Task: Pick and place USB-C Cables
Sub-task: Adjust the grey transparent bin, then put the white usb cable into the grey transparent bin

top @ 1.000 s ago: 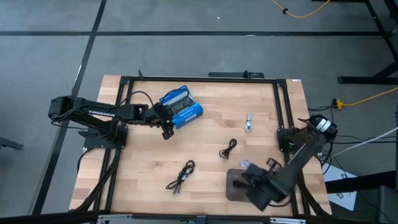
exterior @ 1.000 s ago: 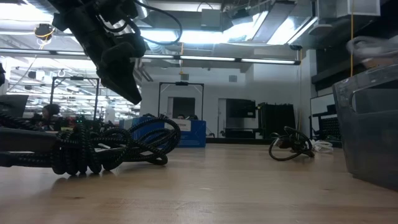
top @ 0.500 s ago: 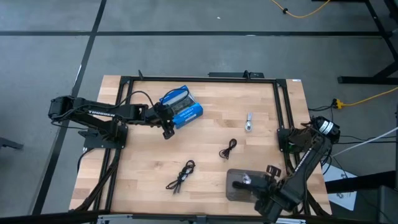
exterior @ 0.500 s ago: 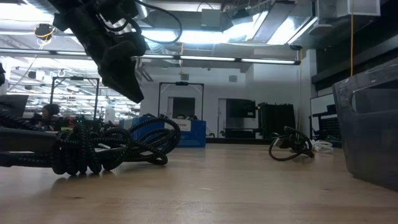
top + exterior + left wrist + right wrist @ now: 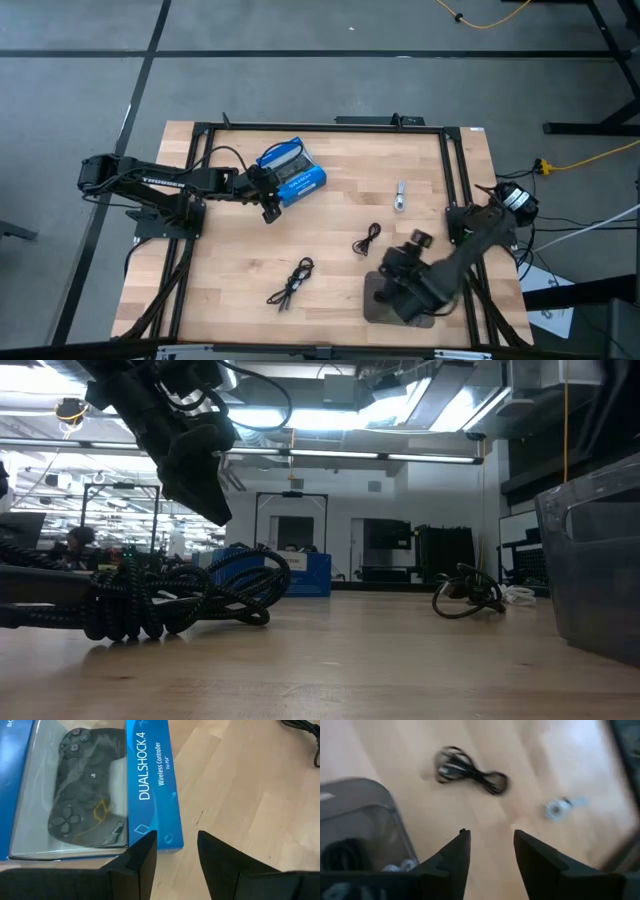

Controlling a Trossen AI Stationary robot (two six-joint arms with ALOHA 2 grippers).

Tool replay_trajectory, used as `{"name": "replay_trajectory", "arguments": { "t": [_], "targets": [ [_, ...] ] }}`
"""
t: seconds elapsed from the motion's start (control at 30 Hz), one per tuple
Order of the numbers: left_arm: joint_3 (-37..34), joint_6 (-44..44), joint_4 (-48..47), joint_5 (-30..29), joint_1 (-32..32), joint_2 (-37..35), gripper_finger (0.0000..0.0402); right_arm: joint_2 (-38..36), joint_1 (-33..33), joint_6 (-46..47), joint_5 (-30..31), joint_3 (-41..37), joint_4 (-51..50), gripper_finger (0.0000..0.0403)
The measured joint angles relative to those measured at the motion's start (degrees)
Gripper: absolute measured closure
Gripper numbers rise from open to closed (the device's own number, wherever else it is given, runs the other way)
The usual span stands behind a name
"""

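Note:
One black USB-C cable [image 5: 368, 240] lies mid-table, also in the right wrist view [image 5: 470, 772]. A second black coil [image 5: 292, 283] lies near the front edge. A short silver cable [image 5: 400, 195] lies farther back. My right gripper [image 5: 398, 265] hovers open above the table by the grey bin [image 5: 375, 300], its fingers [image 5: 455, 860] around nothing. In the bin [image 5: 360, 820] lie a black cable [image 5: 342, 852] and a whitish one [image 5: 400, 866]. My left gripper [image 5: 177, 845] waits open beside the blue controller box [image 5: 150, 785].
The blue controller box [image 5: 292, 172] sits at the table's far left. A black metal frame [image 5: 455, 170] runs along the table's edges. Bare wood lies between the cables. In the low view the near black coil [image 5: 180, 595] fills the left and the bin [image 5: 590, 560] the right.
My right gripper first swung toward the near edge over the bin, then came back toward the far side and the black cable. The whitish cable seen at its tip a second ago then lay in the bin, let go.

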Motion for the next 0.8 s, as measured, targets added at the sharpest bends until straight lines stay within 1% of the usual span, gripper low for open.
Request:
{"name": "replay_trajectory", "arguments": {
  "t": [0.07,0.13,0.27,0.4,0.57,0.8],
  "targets": [
    [0.00,-0.02,-0.01,-1.29,0.00,0.00,0.0266,0.00,-2.59,-7.64,-1.04,-1.44,6.07,0.0251],
    [0.00,-0.02,-0.02,-2.75,0.02,0.00,0.0266,0.00,-5.10,-13.61,-3.36,-2.95,10.20,0.0253],
    [0.00,-0.02,-0.02,-3.63,0.01,0.00,0.0266,0.00,-8.63,-19.79,-8.80,-5.23,14.25,0.0254],
    [0.00,0.00,-0.04,-4.10,0.00,0.00,0.0266,0.00,-9.51,-25.18,-12.75,-6.60,19.08,0.0254],
    [0.00,0.00,-0.05,-4.54,0.02,0.00,0.0266,0.00,-9.52,-29.53,-15.68,-6.72,23.51,0.0254],
    [0.01,0.00,-0.07,-4.54,0.01,0.00,0.0266,0.00,-9.52,-29.54,-15.66,-6.72,23.56,0.0254]
  ]
}}
